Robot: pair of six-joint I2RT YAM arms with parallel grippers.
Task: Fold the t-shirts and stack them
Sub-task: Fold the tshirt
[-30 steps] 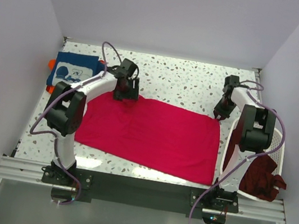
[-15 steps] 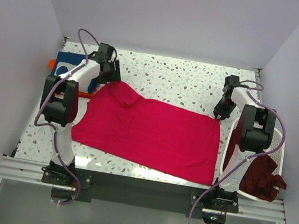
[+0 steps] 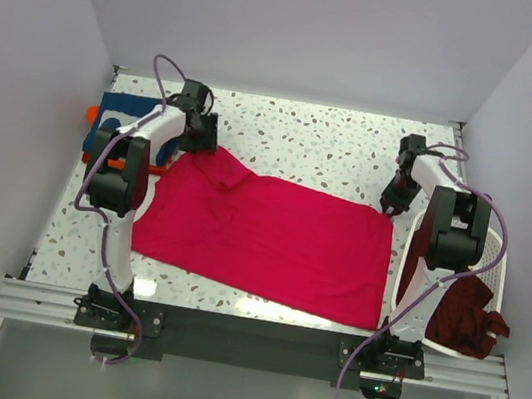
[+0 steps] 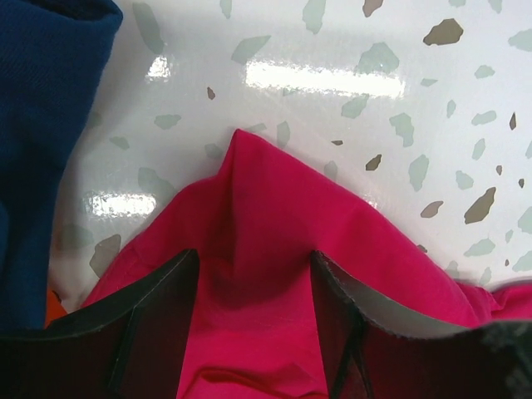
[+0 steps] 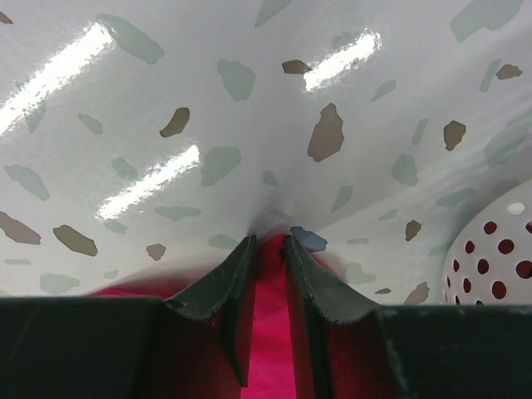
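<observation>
Left gripper (image 4: 253,264): my jaws stand apart, astride a raised ridge at the far-left corner of the crimson-pink t-shirt (image 3: 270,236), ready to pinch.
Right gripper (image 5: 269,243): slightly open astride its far-right corner, about to clamp it for a fold, I judge.
Shirt: spread mid-table.
Crowding: the navy t-shirt (image 4: 41,125) just beside my left jaws; the laundry basket (image 3: 496,258) of maroon t-shirts (image 3: 465,317) by my right arm.

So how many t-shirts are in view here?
4: crimson-pink cloth shirt spread mid-table; folded navy shirt far left, orange one at its edge; dark maroon heap in the white plastic basket, possibly hiding more.
</observation>
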